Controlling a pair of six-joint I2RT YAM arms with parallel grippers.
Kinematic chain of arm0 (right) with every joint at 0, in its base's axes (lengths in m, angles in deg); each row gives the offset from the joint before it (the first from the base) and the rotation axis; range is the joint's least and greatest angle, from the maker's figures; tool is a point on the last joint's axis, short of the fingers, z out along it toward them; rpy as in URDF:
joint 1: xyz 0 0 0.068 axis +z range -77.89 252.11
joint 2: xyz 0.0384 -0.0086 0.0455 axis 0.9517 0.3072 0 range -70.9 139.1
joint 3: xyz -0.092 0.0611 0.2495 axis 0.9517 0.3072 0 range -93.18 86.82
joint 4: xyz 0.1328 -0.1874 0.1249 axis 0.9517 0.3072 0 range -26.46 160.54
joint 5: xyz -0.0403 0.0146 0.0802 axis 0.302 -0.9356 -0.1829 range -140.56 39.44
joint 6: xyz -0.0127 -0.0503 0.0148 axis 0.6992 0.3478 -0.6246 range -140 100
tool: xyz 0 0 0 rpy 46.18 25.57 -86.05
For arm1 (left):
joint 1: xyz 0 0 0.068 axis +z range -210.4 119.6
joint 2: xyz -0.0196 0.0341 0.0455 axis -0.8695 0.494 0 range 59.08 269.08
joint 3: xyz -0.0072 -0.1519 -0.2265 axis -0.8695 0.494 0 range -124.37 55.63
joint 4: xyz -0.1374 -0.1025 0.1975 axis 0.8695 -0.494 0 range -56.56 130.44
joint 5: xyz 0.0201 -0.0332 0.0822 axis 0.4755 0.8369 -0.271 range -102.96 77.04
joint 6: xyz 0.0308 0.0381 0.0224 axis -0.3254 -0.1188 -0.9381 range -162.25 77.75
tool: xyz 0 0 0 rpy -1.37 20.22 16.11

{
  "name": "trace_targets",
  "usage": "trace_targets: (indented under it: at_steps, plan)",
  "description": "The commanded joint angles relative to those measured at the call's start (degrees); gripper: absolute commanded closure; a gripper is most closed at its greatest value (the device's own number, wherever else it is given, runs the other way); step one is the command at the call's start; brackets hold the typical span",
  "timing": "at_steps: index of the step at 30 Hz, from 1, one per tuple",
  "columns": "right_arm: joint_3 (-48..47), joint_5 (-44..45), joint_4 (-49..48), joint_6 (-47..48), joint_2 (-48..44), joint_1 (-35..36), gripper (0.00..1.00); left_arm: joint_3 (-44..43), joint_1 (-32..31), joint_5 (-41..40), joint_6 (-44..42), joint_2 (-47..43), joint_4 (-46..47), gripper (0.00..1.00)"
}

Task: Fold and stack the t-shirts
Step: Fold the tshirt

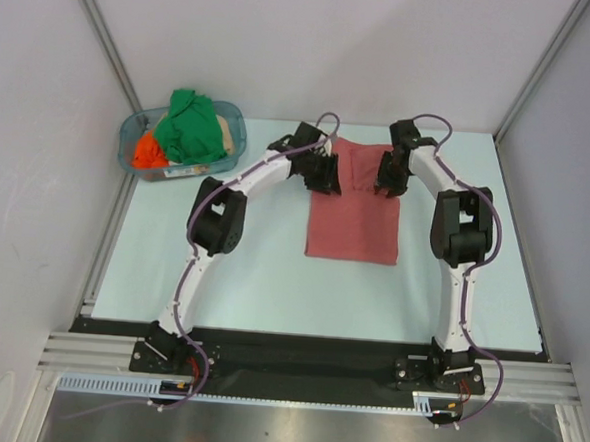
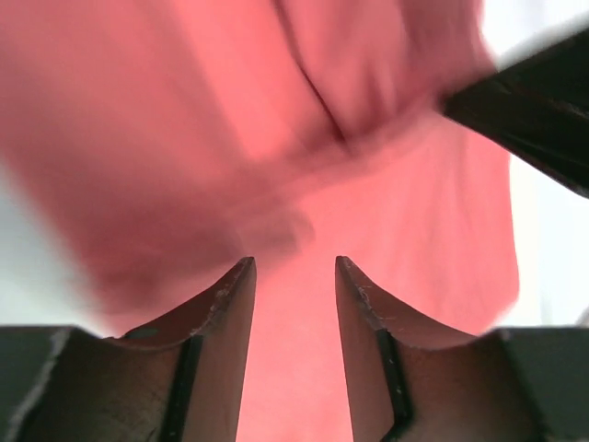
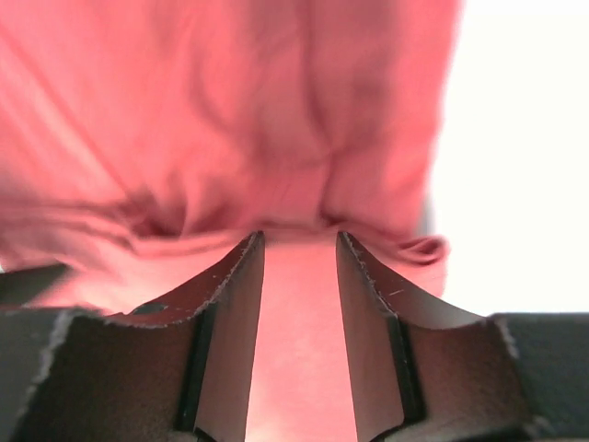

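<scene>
1. Step in hand: folding the salmon-red t-shirt (image 1: 353, 225). Both arms work its far part, one on each side edge. Stacking is not yet begun, as I judge it.
2. Salmon-red t-shirt, location: middle of the table (image 1: 222, 267), between the two arms. It lies as a tall, narrow rectangle, so the sides appear already turned in. The near half lies flat and smooth. The far part is creased where the arms meet it.
3. Left end effector (image 1: 323, 175): at the shirt's far left edge. The left wrist view shows its fingers narrowly parted, with blurred red cloth filling the gap and beyond. The cloth is not pinched but merely in front.
4. Right end effector (image 1: 389, 177): at the shirt's far right edge. The right wrist view shows a like narrow gap, with cloth gathered and wrinkled right at the fingertips. It reads as fingers opening at a bunched fold.
5. Next move, as judged: move both open grippers to a fresh hold on the shirt, then close them on the cloth.
6. Other t-shirts: green (image 1: 191, 124), orange (image 1: 147, 152) and beige (image 1: 223, 131). They are heaped unfolded in the clear tub (image 1: 129, 156) at the far left.
</scene>
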Motion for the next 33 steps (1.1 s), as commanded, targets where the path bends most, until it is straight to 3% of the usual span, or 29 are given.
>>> trace_targets:
  at_steps: [1,3,6,7,9,10,12,13,15,16,18,19,20,24,28,33]
  plan:
    - [-8.1,2.5,4.0,2.5,2.3,-2.9,0.57,-10.8,4.9,-4.6,-4.2,2.8,-5.3,0.53]
    - [-8.9,2.0,6.6,2.9,0.9,-4.1,0.55,-12.2,6.1,-4.6,-4.4,1.2,-9.9,0.51]
    - [-3.3,-1.1,8.4,2.1,-7.7,-5.4,0.43,-1.3,4.7,-3.8,-5.5,-11.6,-7.7,0.44]
    - [2.1,-3.8,8.5,1.5,-10.2,-6.0,0.36,7.6,4.4,-4.3,-4.4,-15.3,-6.2,0.41]
    - [9.6,-7.8,7.3,-0.9,-18.6,-7.8,0.31,17.1,4.4,-4.3,-0.5,-26.8,-1.0,0.31]
    - [17.5,-11.4,5.3,-2.1,-21.2,-8.3,0.29,26.0,4.5,-3.9,4.6,-30.8,0.9,0.29]
    - [25.1,-14.3,2.3,-5.8,-29.8,-9.3,0.27,35.4,4.4,-1.2,10.3,-40.5,8.9,0.26]
    - [32.6,-17.3,-0.9,-7.3,-32.7,-9.4,0.25,44.6,4.4,-0.6,17.7,-43.4,12.1,0.25]
    - [39.9,-20.5,-7.5,-11.3,-40.4,-9.4,0.23,53.9,4.2,-0.1,26.3,-51.2,23.1,0.26]
    - [43.6,-23.5,-10.4,-16.2,-43.0,-9.4,0.19,62.8,3.9,-0.5,34.8,-53.4,27.6,0.26]
    - [55.7,-25.3,-17.6,-23.4,-48.4,-9.4,0.14,70.7,2.7,-3.9,43.1,-57.5,40.0,0.25]
    - [59.5,-25.4,-25.6,-30.4,-53.4,-9.0,0.12,77.4,2.1,-5.4,50.8,-60.0,43.8,0.25]
    - [67.1,-24.4,-28.9,-33.4,-56.2,-8.7,0.11,80.2,1.5,-7.4,54.1,-60.7,51.1,0.25]
    - [80.5,-17.8,-43.0,-44.8,-65.4,-6.4,0.11,86.0,-3.5,-17.4,62.4,-59.5,58.5,0.25]
    - [87.2,-9.2,-49.5,-47.8,-69.4,-4.6,0.20,86.4,-6.9,-22.4,67.3,-53.8,65.3,0.30]
    - [93.1,-5.6,-55.7,-53.8,-69.2,-3.9,0.31,88.0,-10.7,-24.9,74.0,-45.7,70.7,0.37]
